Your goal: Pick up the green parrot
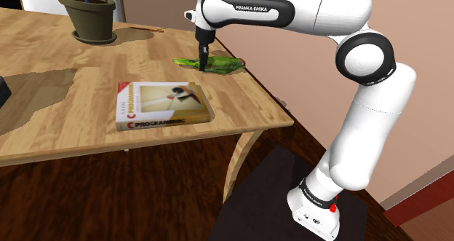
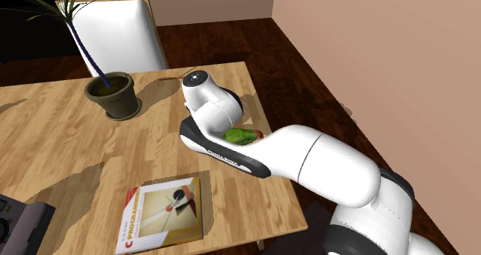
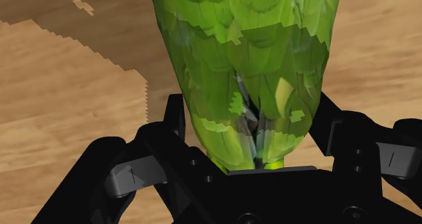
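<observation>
While the green parrot (image 1: 227, 65) lay on the surface (image 1: 73, 94), upper mid-frame, the end effector (image 1: 204, 63) looked clamped on its body. Grasp approx. done; lift not yet.

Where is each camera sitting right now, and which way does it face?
Shoulder view: beside the stand, looking down over the table; shows the whole arm and gripper.
Second exterior view: high above the arm's base, facing across the table toward the chair; shows the arm's upper links.
Wrist view: on the hand, looking along the fingers clasping the green parrot.
Both exterior views share the green parrot, book and plant pot.
</observation>
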Available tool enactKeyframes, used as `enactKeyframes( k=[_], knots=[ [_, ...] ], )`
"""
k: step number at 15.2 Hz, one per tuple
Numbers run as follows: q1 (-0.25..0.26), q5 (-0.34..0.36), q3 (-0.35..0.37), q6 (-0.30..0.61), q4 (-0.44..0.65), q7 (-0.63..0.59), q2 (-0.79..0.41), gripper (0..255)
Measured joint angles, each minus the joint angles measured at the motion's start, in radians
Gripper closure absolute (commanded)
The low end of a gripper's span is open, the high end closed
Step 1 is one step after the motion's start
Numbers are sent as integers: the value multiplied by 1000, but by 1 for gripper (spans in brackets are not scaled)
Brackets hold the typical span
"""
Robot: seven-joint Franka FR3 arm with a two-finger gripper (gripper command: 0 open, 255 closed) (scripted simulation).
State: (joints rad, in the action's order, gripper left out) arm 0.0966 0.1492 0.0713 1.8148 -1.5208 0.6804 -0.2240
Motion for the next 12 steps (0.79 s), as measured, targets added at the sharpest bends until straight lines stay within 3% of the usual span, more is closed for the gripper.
enactKeyframes(
  k=[12],
  knots=[
    [3,-2,1,-134,148,16,-15,255]
  ],
)
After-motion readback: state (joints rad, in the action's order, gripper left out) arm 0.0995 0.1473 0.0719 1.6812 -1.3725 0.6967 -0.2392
